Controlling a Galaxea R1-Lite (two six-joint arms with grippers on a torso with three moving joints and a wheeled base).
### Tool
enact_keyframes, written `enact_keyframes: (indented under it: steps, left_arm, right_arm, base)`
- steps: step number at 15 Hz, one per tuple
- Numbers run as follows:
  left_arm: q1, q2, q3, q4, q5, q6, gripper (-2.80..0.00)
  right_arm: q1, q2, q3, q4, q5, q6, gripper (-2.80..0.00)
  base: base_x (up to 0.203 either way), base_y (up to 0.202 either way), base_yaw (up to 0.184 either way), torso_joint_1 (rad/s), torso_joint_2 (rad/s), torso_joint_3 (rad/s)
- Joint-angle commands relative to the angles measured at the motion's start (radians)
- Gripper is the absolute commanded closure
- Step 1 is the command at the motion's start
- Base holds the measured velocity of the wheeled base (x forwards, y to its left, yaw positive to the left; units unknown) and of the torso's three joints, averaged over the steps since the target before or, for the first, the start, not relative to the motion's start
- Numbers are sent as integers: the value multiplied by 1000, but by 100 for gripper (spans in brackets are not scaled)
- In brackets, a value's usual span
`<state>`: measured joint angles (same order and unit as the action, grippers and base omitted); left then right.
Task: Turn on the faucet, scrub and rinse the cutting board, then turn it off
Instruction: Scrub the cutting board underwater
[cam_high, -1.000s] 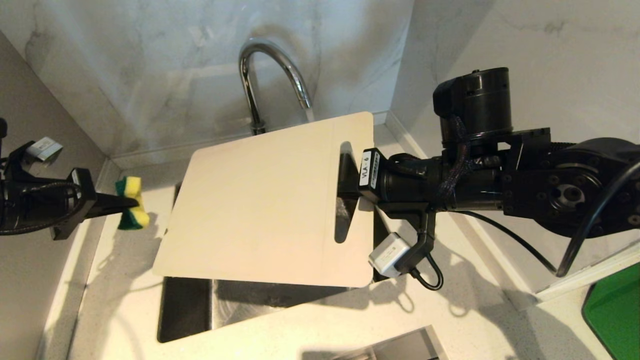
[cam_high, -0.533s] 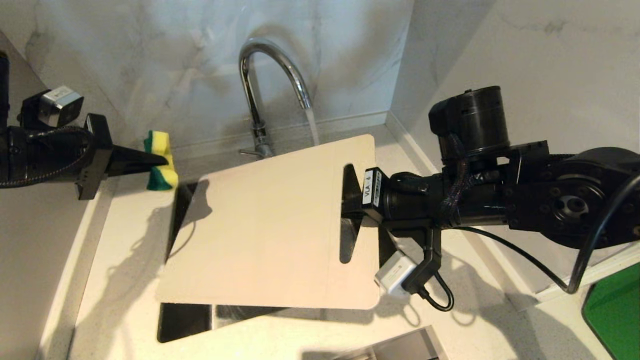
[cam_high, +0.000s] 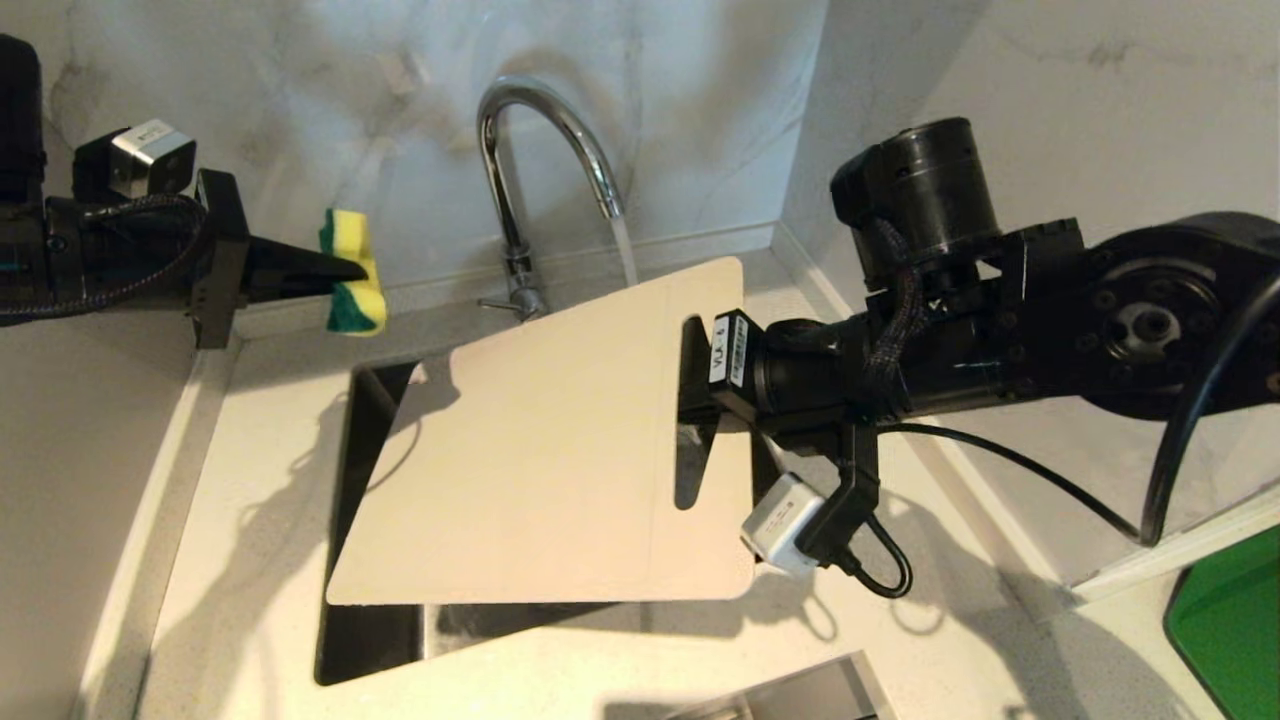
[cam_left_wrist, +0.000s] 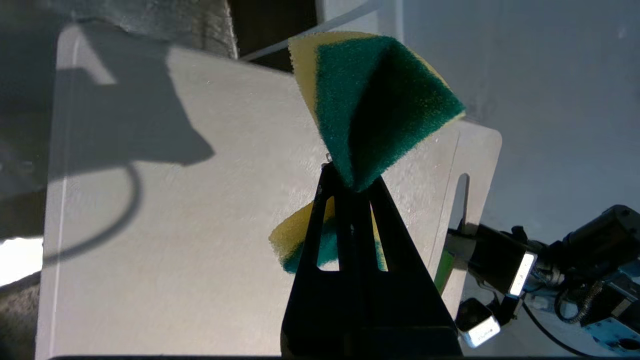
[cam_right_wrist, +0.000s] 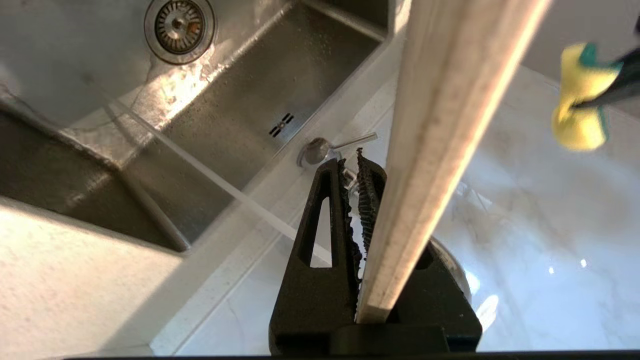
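Clamping sponge (cam_high: 354, 272), left end effector (cam_high: 352, 270) rose | right end effector (cam_high: 700, 385) grips cutting board (cam_high: 540, 450), at about the same height

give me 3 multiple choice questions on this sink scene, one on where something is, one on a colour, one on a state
1. Where is the cutting board?
A. flat on the counter
B. held over the sink
C. leaning on the wall

2. What colours is the sponge?
A. yellow and green
B. pink and white
C. all blue

3. What is the faucet doing?
A. running
B. off
C. removed

Answers:
1. B, the right gripper clamps its slotted end above the basin.
2. A, a yellow body with a green scrub face, pinched in the left gripper.
3. A, a stream falls from the spout behind the board.
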<state>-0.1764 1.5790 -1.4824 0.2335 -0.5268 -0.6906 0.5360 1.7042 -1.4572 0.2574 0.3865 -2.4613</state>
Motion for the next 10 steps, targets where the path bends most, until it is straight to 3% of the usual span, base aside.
enact_keyframes:
  steps: [1,5,10]
  left_arm:
    - [-4,56,-30,6,-5,-1,0]
    - [-25,85,-17,19,-36,-1,0]
    - [-38,103,-7,21,-36,-1,0]
  right_arm:
    - [13,48,-130,100,-14,-31,0]
    - [35,156,-357,308,-63,-102,0]
    - [39,250,-399,352,-68,-124,0]
  base:
    - [0,0,0,0,0,0]
    - [0,0,0,0,0,0]
    - [0,0,0,0,0,0]
